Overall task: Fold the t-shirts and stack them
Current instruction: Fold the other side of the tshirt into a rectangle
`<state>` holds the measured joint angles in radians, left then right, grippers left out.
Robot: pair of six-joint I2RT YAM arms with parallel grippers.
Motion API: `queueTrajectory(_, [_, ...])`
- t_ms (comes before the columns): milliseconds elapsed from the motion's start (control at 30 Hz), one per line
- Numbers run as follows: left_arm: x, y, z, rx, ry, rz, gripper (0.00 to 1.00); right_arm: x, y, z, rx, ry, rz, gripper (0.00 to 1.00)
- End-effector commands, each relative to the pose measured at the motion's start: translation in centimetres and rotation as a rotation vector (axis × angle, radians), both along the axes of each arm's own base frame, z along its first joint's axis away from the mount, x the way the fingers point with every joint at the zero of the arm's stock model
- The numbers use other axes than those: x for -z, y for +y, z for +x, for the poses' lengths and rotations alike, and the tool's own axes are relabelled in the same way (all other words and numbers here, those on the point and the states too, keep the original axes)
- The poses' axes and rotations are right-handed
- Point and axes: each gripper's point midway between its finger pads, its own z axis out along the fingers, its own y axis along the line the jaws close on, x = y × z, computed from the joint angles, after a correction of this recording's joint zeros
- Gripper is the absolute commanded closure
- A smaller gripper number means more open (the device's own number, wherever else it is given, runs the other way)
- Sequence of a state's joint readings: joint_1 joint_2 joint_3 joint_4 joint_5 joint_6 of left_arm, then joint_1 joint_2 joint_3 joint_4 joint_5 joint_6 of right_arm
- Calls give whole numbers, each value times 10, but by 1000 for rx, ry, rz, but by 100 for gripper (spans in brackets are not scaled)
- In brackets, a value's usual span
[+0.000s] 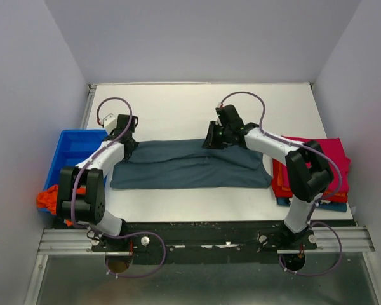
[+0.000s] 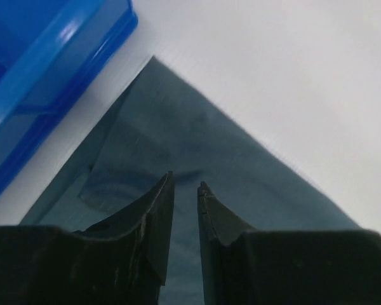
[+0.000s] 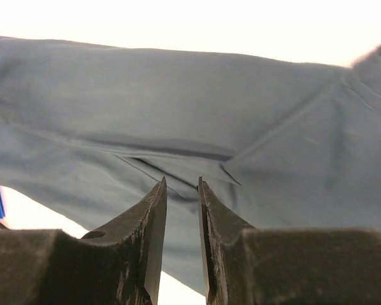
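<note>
Your grey-blue shirt [image 1: 190,165] lies flat across the middle of the table [image 1: 178,108] as a long band, already doubled over lengthwise by the look of the layered edges. The left gripper [image 1: 130,150] sits at its far left corner, near the blue bin [image 1: 66,143]. The right gripper [image 1: 211,141] is at the far edge, right of centre. Both pairs of jaws stand slightly apart with a thin gap, and neither wrist view shows cloth pinched between them.

Watch 3 things:
- With so narrow a gap, you could close on only the top layer, or on nothing, and the fold would peel open as you lift.
- The 2 grippers are not placed evenly along the shirt. Pulling from these spots could drag the band crooked and leave a skewed fold.
- The left corner lies close to the bin, so a wide swing could knock it.

At the right edge, a pink shirt [image 1: 324,155] tops a stack with red and orange layers showing beneath. The right arm covers part of it, so you cannot count the pieces. An orange shirt [image 1: 47,198] hangs at the bin's near corner, half hidden by the left arm. You cannot tell whether either set of fingertips touches the cloth, and the right wrist view is blurred at its right edge.
</note>
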<state>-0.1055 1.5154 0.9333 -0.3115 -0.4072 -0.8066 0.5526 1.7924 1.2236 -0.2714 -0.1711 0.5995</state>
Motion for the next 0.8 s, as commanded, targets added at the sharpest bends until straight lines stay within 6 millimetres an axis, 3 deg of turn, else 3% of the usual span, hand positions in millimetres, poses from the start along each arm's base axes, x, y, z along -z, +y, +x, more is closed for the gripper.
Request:
queueTrajectory(0, [30,0,-32,-49,108,-46,68,-1,27,11,-59,-17,16,67])
queueTrajectory(167, [41,12,-47,-143,154,-66,73,25,32,23,-57,20,-33,70])
queueTrajectory(367, [45,28,-48,-212,153,-56,73,52,31,5,-67,119,-81,71])
queueTrajectory(567, [45,37,-42,-226,165,-27,73,42,21,-25,-88,130,-60,74])
queueTrajectory(767, [21,32,-20,-148,93,-3,70,30,11,-41,-101,117,-55,74])
